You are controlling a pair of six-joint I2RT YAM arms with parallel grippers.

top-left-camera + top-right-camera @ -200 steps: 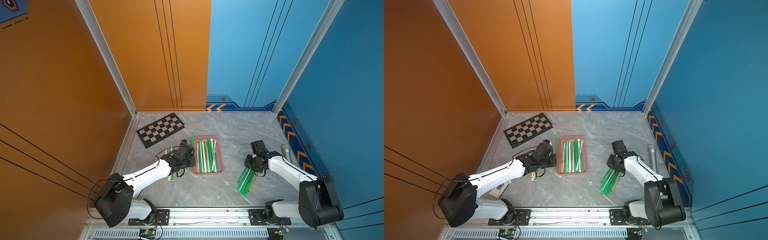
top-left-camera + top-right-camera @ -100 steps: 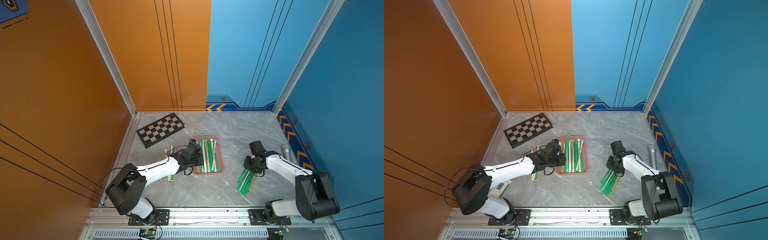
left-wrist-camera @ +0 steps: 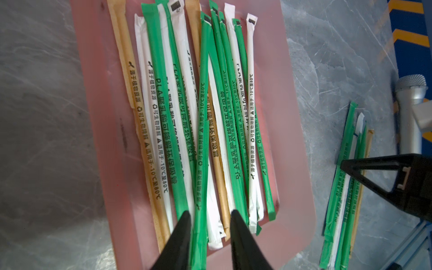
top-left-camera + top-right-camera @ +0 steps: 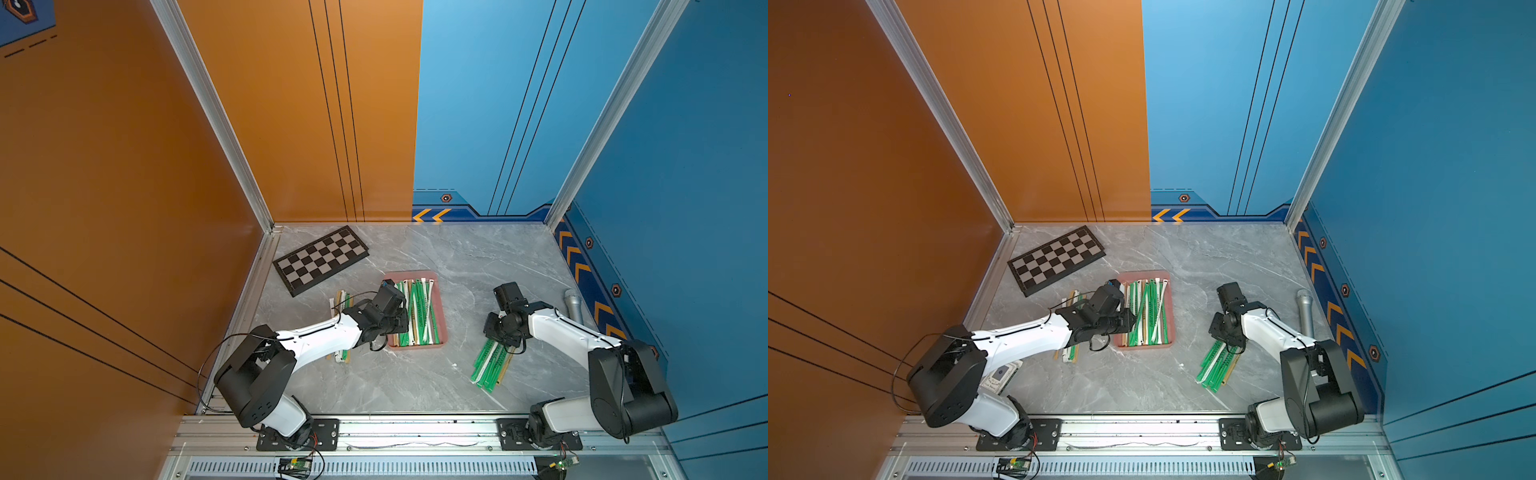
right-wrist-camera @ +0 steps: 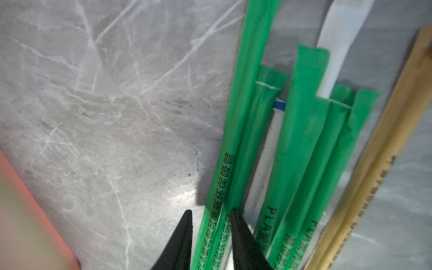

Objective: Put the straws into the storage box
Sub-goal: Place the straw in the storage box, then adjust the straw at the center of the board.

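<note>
My left fingers [image 3: 181,233] are spread over the box [image 3: 98,93], a green straw [image 3: 203,140] loose between them atop the straws [image 3: 163,117] inside. My right fingers [image 5: 180,236] straddle a second straw [image 5: 233,140] on the tabletop [image 5: 93,117] right of the box; can't tell if pinching.

Top views: stereo pair, high over the front rail [image 4: 415,424], looked steeply down; both took in the whole table [image 4: 415,386] [image 4: 1133,386] from afar.
Left wrist view: near, looked down the storage box [image 3: 98,117] toward the loose straws [image 3: 343,187].
Right wrist view: nearest, over those same straws [image 5: 301,140], box edge [image 5: 23,222] just in frame.
</note>
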